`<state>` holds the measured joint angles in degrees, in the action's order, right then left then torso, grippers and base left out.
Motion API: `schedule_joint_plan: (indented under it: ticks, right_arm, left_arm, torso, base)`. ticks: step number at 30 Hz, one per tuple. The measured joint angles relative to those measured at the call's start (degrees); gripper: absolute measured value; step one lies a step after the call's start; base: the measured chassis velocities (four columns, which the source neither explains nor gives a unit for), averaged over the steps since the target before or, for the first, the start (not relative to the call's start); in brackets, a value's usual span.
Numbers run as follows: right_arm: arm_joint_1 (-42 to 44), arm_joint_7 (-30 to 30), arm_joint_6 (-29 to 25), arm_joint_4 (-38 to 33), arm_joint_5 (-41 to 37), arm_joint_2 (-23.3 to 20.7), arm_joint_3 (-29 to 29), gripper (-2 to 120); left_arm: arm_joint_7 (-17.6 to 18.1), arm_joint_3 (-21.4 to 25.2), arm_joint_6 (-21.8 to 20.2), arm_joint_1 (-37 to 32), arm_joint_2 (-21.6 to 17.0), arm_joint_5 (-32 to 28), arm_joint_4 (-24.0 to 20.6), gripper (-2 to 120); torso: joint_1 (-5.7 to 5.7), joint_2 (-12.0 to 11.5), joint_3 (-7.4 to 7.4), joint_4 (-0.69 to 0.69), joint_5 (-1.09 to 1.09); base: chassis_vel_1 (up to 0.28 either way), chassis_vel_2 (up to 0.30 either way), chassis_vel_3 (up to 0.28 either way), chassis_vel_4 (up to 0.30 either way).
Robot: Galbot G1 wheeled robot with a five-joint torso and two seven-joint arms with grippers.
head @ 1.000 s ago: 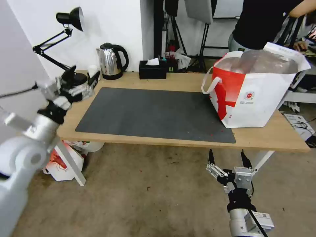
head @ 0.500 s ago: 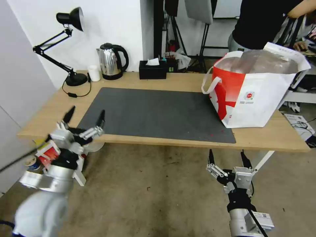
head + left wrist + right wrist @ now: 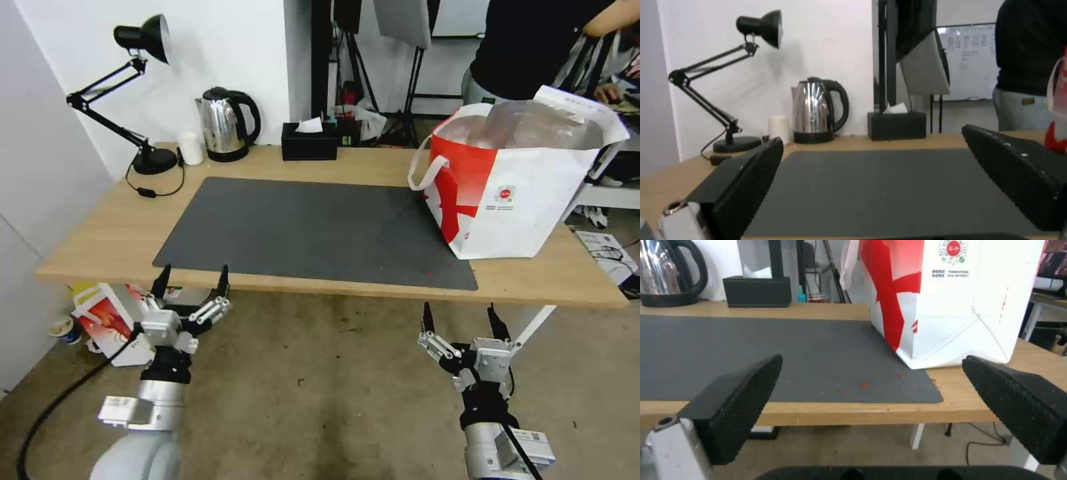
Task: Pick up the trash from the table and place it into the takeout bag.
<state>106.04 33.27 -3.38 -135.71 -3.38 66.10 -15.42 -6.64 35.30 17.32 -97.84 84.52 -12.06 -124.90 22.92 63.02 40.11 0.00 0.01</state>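
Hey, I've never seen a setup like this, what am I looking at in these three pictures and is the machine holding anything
This is a wheeled robot with two arms, each ending in a two-fingered gripper. The wide picture comes from a camera on its head, looking down at the table. The other two come from cameras on its wrists, so the black slabs at their edges are that gripper's own fingers.

The left gripper and right gripper both hang open and empty just below the table's near edge.

On the table lie a dark grey mat, the white-and-red takeout bag standing open at the right end, and along the back a desk lamp, a small white cup, a steel kettle and a black tissue box. A few red crumbs dot the mat.
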Motion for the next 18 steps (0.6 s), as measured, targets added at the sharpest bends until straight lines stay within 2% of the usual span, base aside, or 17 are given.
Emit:
schedule_joint_plan:
  ticks: [4,18]
  right_arm:
    - [0.0,0.0,0.0,0.0,0.0,0.0,0.0,100]
    - [0.0,0.0,0.0,0.0,0.0,0.0,0.0,100]
  left_arm:
    - [0.4,-0.6,1.9,-1.0,0.3,1.4,2.7,100]
    - [0.5,-1.2,2.5,-1.5,0.9,1.9,4.9,100]
  torso:
    - [0.00,0.0,0.00,0.00,-0.01]
    - [0.00,0.0,0.00,0.00,-0.01]
  base:
    - [0.000,0.000,0.000,0.000]
    - [0.000,0.000,0.000,0.000]
